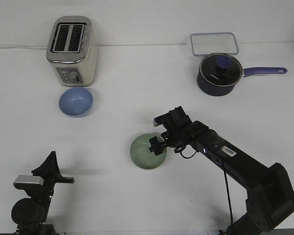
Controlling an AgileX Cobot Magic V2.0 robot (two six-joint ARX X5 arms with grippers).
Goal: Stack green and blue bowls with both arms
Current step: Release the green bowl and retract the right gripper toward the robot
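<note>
The pale green bowl [146,152] sits on the white table near the middle. My right gripper [157,145] reaches in from the right and is at the bowl's right rim, with one dark finger [155,143] over the inside of the bowl. The jaws are open, not closed on the rim. The periwinkle blue bowl [76,102] stands upright and empty at the back left, just in front of the toaster. My left gripper [53,169] is low at the front left, far from both bowls, and holds nothing I can see.
A cream and silver toaster [71,51] stands at the back left. A dark navy saucepan [218,74] with lid and long handle is at the back right, with a clear lidded container [214,43] behind it.
</note>
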